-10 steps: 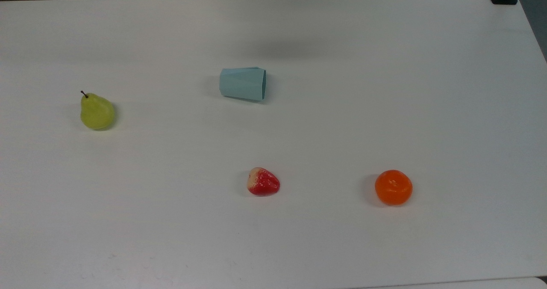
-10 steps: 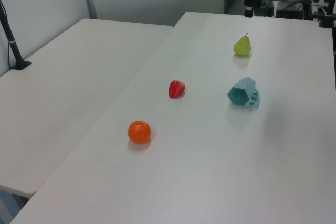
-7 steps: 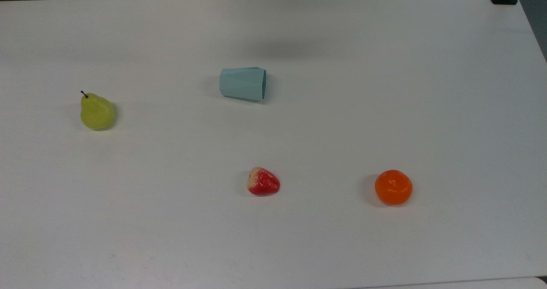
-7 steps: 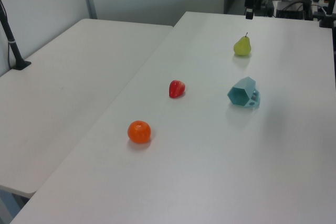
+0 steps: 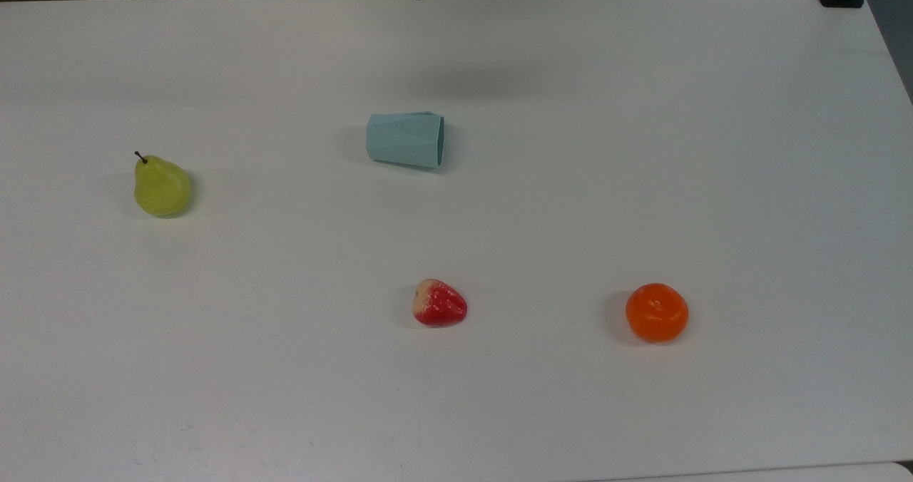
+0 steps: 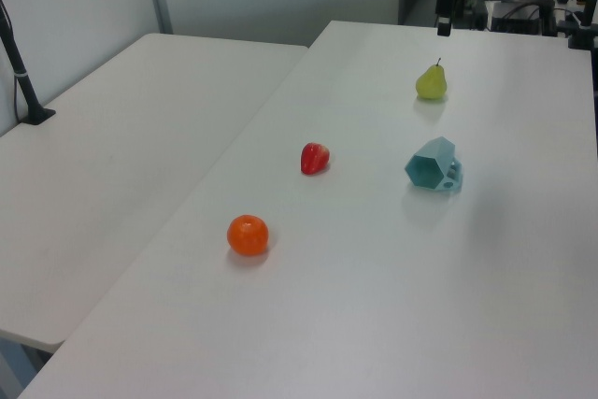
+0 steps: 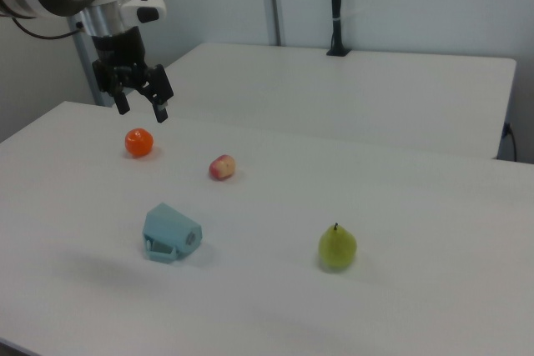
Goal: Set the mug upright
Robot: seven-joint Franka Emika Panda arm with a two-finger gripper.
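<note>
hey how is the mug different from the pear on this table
The mug is pale blue-teal with flat angular facets; the pear is yellow-green, smooth and rounded, with a dark stem. The mug is hollow and lies on its side, its open end toward the top view's right, while the pear is solid. The mug also looks somewhat bigger than the pear. Both rest on the white table, apart from each other.

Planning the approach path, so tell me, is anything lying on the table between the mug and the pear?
No. In the top view the stretch of table between the mug and the pear is bare.
</note>
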